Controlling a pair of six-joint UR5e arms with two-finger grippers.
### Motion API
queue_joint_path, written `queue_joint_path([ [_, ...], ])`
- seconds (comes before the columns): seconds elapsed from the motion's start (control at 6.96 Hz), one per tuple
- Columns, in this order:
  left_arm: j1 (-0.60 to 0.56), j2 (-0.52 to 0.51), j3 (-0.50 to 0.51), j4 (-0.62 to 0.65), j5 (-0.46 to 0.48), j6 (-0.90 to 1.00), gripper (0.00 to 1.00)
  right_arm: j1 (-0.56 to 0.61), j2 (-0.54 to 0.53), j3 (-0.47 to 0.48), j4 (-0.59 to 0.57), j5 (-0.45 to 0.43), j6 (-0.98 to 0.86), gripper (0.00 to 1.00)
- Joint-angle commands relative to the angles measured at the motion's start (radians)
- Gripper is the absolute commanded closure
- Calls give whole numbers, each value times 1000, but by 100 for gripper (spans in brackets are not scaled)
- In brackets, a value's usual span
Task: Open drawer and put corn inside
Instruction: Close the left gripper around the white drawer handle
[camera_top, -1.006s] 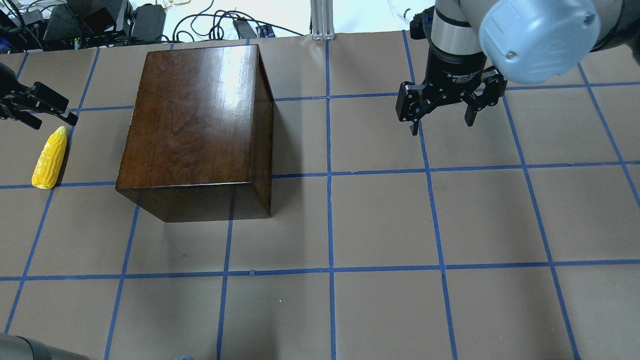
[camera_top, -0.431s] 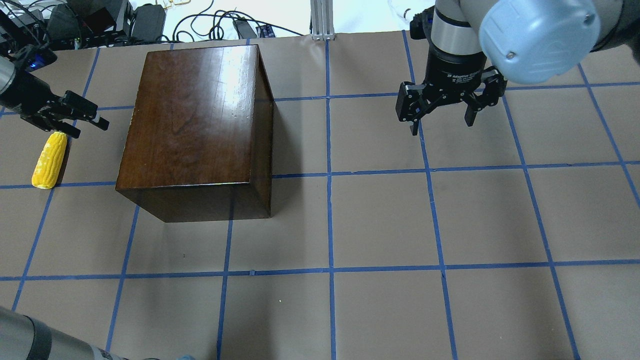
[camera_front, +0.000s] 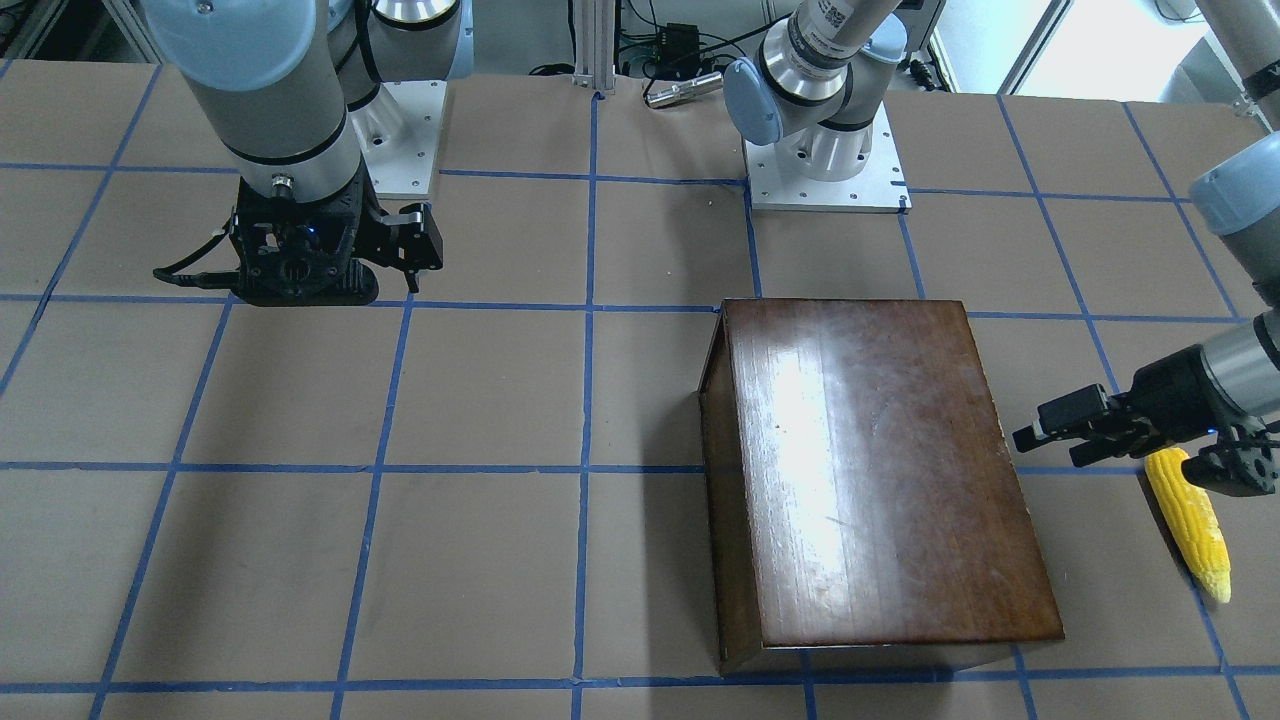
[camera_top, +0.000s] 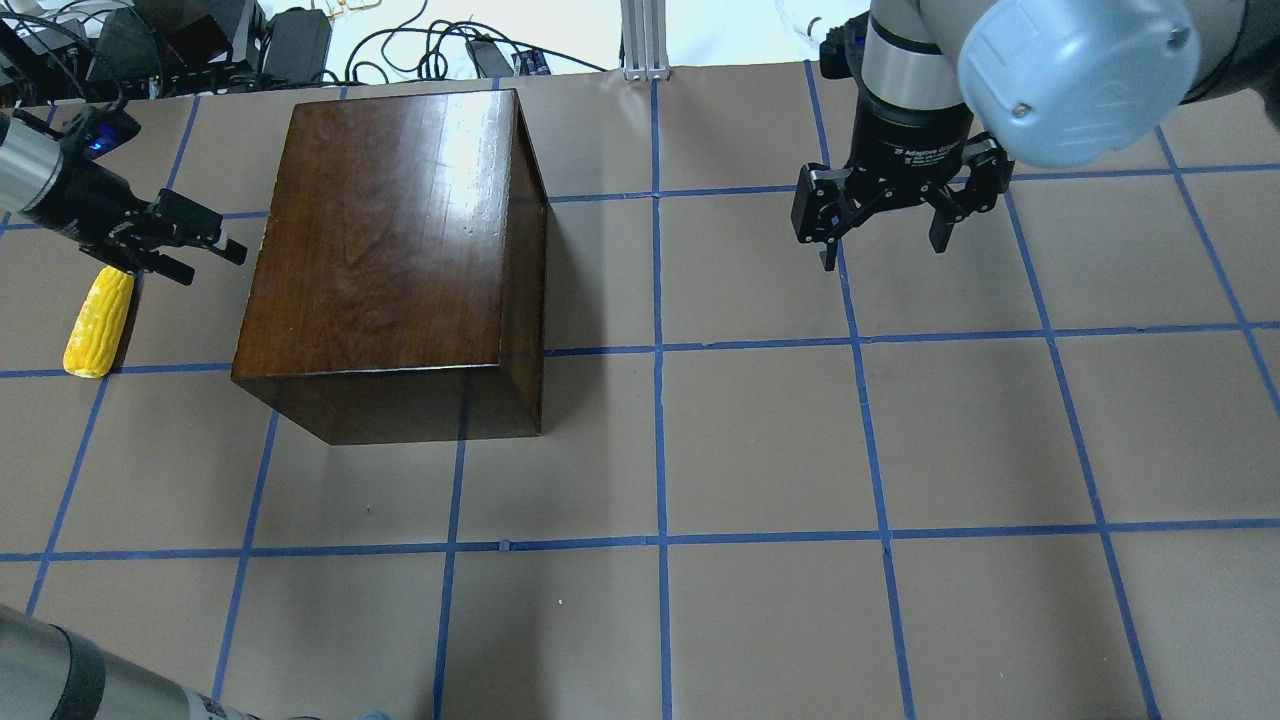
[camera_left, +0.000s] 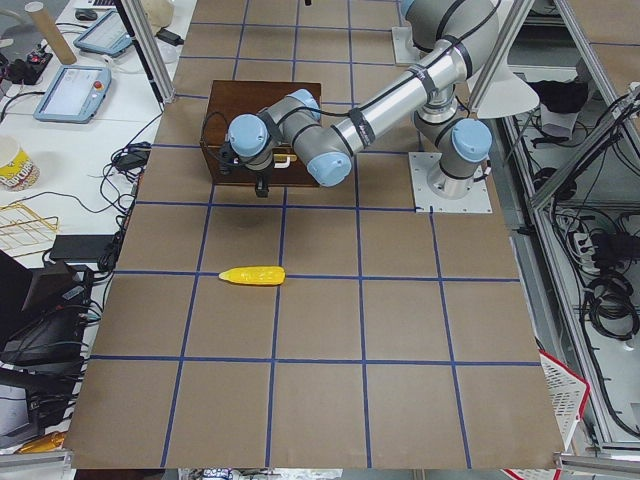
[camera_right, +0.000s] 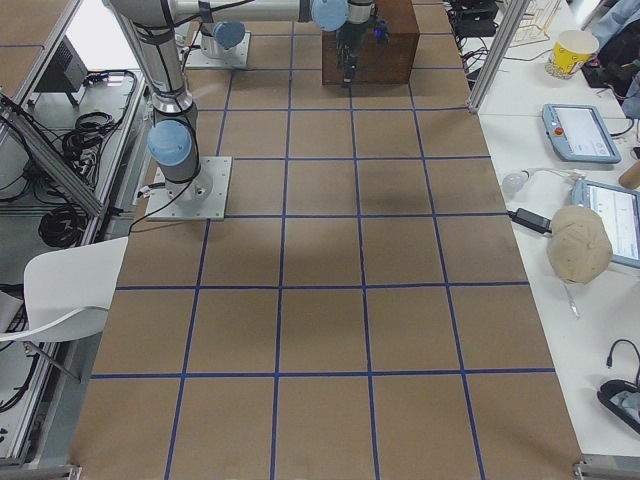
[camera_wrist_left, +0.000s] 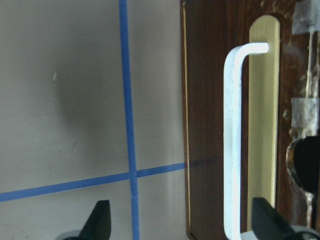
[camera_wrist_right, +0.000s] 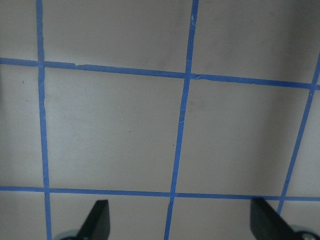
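Note:
The dark-brown wooden box (camera_top: 390, 230) stands left of the table's middle. Its drawer is shut. The left wrist view shows the drawer's dark front panel (camera_wrist_left: 210, 125) with a white bar handle (camera_wrist_left: 232, 140) over a brass plate. My left gripper (camera_top: 215, 265) is open and empty. It points at the box's left face, a short gap away, and the handle lies between its fingertips in the wrist view. The yellow corn (camera_top: 98, 322) lies on the table just beside and below it, also in the front view (camera_front: 1190, 520). My right gripper (camera_top: 885, 250) is open and empty, far right.
The table is brown paper with a blue tape grid (camera_top: 660, 350). Cables and power bricks (camera_top: 200, 40) lie past the far edge. An aluminium post (camera_top: 645, 40) stands at the back middle. The arm bases (camera_front: 825, 160) sit on the robot's side.
My left gripper has moved from the table's left edge toward the box's left face, passing the corn's tip. The corn, the box and the right arm have not moved.

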Motion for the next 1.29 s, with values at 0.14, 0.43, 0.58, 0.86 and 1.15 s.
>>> queue_joint_path([
  [0.14, -18, -30, -5, 19, -32, 4, 0, 0, 0, 0, 0, 0, 1, 0],
  [0.43, -18, -50, -5, 57, -29, 15, 0, 0, 0, 0, 0, 0, 1, 0],
  [0.58, -18, -59, -6, 61, -29, 13, 0, 0, 0, 0, 0, 0, -1, 0],
  [0.86, -18, -73, -9, 59, -32, 13, 0, 0, 0, 0, 0, 0, -1, 0],
  [1.15, -18, -81, -21, 61, -29, 15, 0, 0, 0, 0, 0, 0, -1, 0],
])
